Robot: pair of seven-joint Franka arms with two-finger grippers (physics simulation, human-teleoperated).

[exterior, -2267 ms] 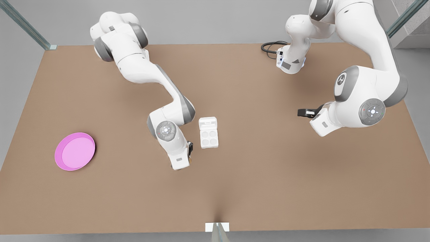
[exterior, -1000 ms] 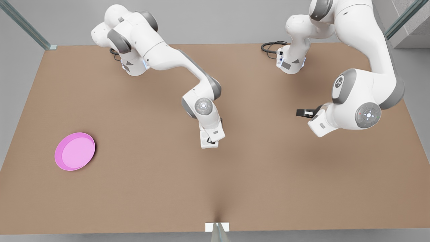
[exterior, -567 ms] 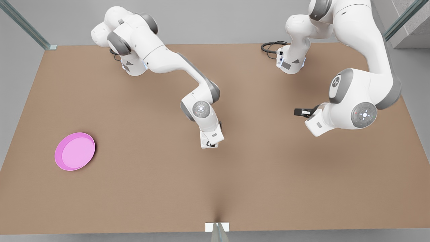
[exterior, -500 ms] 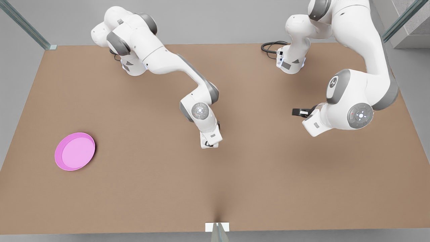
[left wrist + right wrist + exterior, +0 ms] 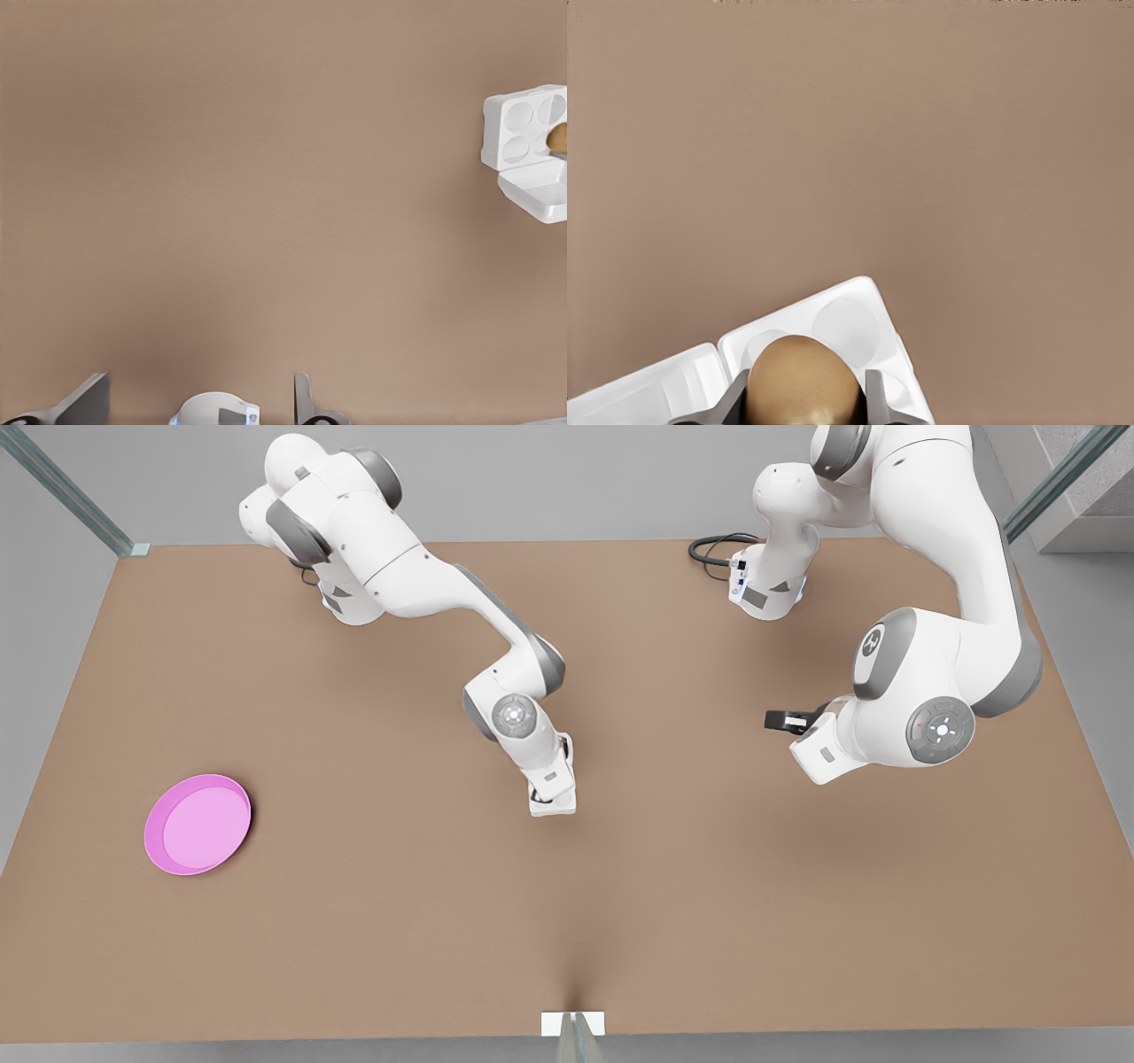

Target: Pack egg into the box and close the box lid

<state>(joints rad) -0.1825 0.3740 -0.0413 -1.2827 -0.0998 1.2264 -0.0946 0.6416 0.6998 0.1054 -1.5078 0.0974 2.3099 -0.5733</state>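
Two Franka arms, one egg, one box with one lid, and one pink plate (image 5: 198,824) are counted on the brown table (image 5: 354,921).

In the left wrist view the box (image 5: 518,133) is seen with three bare cups, and the fourth place is covered by the egg (image 5: 558,137). The box lid (image 5: 540,188) lies swung open beside the tray.

The egg (image 5: 802,372) is clamped between the two fingers of the right gripper (image 5: 804,412), directly above the cups of the box (image 5: 850,323). Whether it touches a cup cannot be told. In the front view the right gripper (image 5: 551,799) is set over the box (image 5: 539,810), near the table's middle.

The left gripper (image 5: 780,720) is held well apart from the box, toward the front view's right. Its fingers (image 5: 84,403) are spread wide with nothing between them.

Since 2.3 s ago, the right arm has been carried from beside the box to above it, so that most of the box is now covered. The left gripper has been shifted slightly toward the front view's left. The plate has not been moved.
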